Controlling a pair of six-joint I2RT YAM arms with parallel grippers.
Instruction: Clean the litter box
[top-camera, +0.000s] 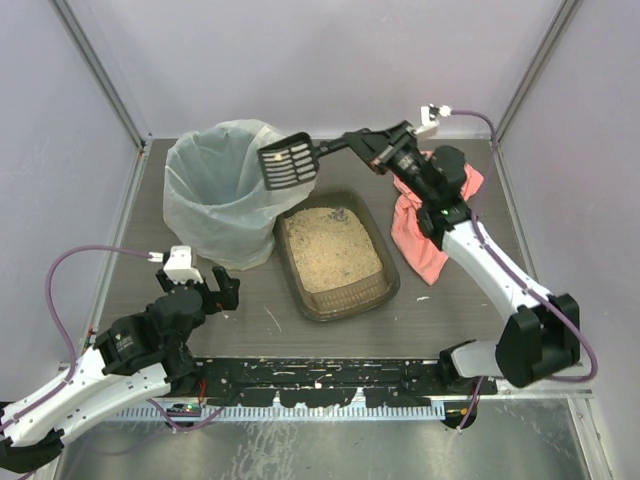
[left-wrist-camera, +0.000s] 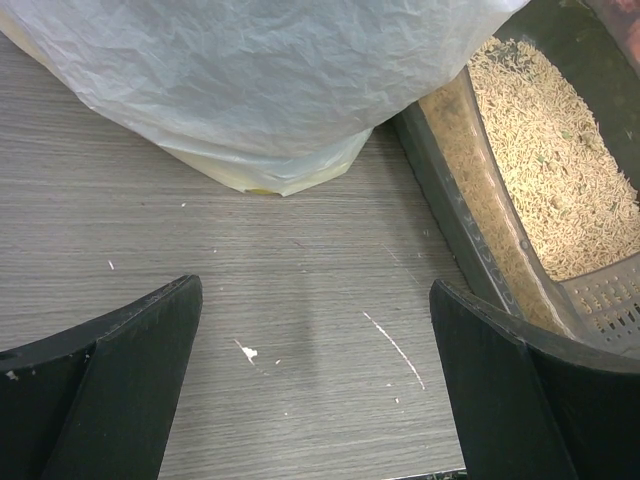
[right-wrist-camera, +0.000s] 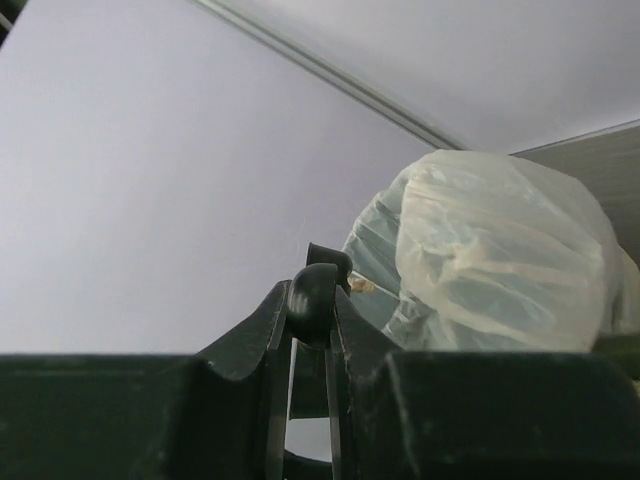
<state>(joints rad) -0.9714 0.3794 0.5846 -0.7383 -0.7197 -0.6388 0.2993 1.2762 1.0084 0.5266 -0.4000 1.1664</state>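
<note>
left gripper (top-camera: 197, 287) spread wide, holding nothing, low over table (top-camera: 250, 320) by the bin's base; bag-lined bin (top-camera: 190, 205) next; scoop (top-camera: 288, 163) head hangs over bin's right rim, handle clamped in right gripper (top-camera: 372, 148); litter box (top-camera: 300, 300) just beside bin, nearward of scoop head, long axis roughly far-to-near; right arm has the scoop, so the next dip looks like its job

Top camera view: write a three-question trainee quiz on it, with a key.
1. True or false: the left claw is shut on the scoop.
2. What lies to the right of the litter box? A: a pink cloth. B: a bottle. C: a brush.
3. Fill the gap: the bin is lined with a ___ bag.
Key: 1 false; 2 A; 3 white.
</note>
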